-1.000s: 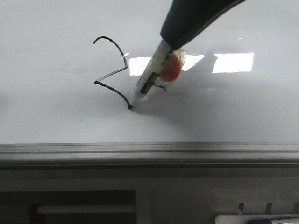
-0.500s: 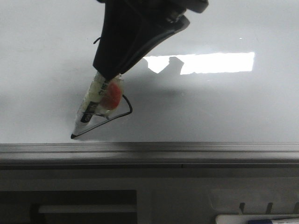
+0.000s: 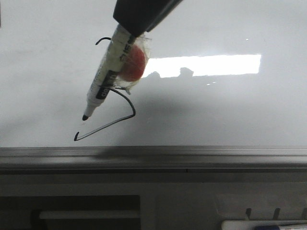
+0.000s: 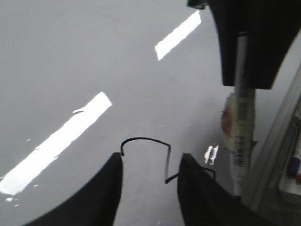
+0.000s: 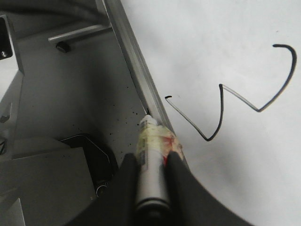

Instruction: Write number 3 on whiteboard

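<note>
The whiteboard bears a thin black number 3 with a long tail running to the lower left near the frame. My right gripper comes in from above, shut on a white marker with a red lump taped to it. The marker tip hangs just above the board, apart from the tail's end. In the right wrist view the marker sits between the jaws beside the 3. My left gripper is open and empty over the 3; the marker shows beside it.
The board's grey metal frame runs along the near edge. Below it at the right is a tray with spare markers, also in the left wrist view. A dark round object lies below the frame.
The marker drew the lower curve and the long tail toward the lower left, then lifted off the board. The right gripper has moved up.
</note>
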